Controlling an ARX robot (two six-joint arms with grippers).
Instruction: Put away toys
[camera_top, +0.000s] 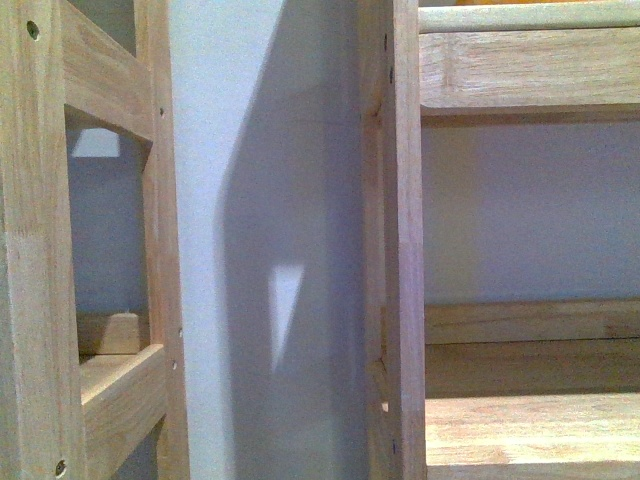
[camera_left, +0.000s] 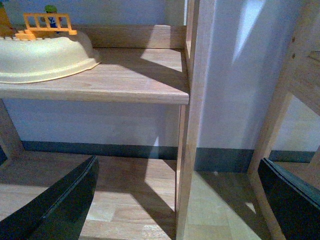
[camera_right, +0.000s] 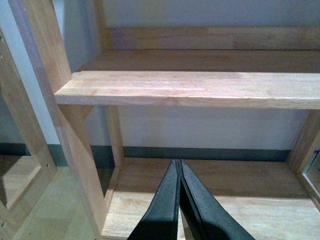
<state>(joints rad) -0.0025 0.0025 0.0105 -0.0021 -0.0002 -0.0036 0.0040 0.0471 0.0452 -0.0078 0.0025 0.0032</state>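
Left end effector (camera_left: 175, 200) gapes wide, empty; right end effector (camera_right: 179, 172) pinched closed, empty.

The right gripper (camera_right: 178, 170) has its two dark fingers (camera_right: 165, 210) pressed together with nothing between them, pointing over the bottom board (camera_right: 240, 200) of a wooden shelf unit (camera_right: 70, 135). A bare shelf board (camera_right: 190, 89) runs farther off above it, against a pale wall (camera_right: 200, 127).
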